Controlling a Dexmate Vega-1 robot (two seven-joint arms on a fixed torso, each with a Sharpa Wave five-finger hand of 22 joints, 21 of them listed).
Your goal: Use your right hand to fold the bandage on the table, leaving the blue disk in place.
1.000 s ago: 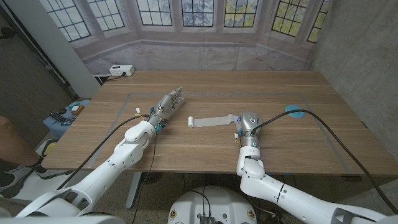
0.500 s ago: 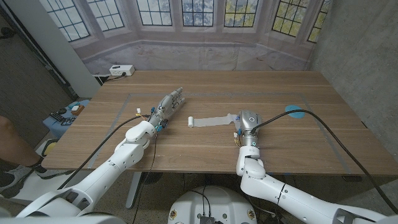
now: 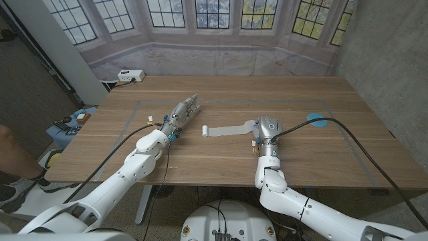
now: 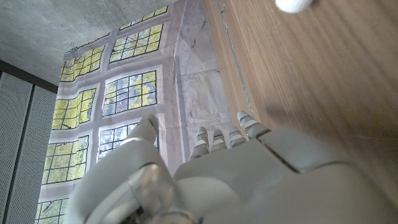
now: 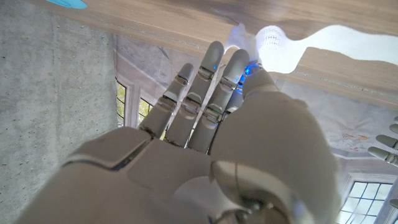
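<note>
Bandage first: we noted the thin white gauze bandage (image 3: pixel 227 130) lying unrolled in a strip across the middle of the brown wooden tabletop (image 3: pixel 221 94), its still-rolled end (image 3: pixel 205 131) toward the robot's left and its loose end by the right hand (image 3: pixel 265 128). We judged that layout suited a fold from the loose end toward the roll.

The right hand sat at that loose end. In the right wrist view its fingers (image 5: pixel 205 87) were bent in toward the thumb, close together, their tips at the gauze (image 5: pixel 280 46); we could not tell whether thumb and finger had pinched the cloth or only touched it.

The left hand (image 3: pixel 179 112) waited beside the roll, well apart from the strip, fingers extended and holding nothing; we took it as parked out of the way, since the task names the right hand alone.

The flat round blue disk (image 3: pixel 314 118) lay on the tabletop to the right of the right hand, apart from the bandage, so the fold need not disturb it.
</note>
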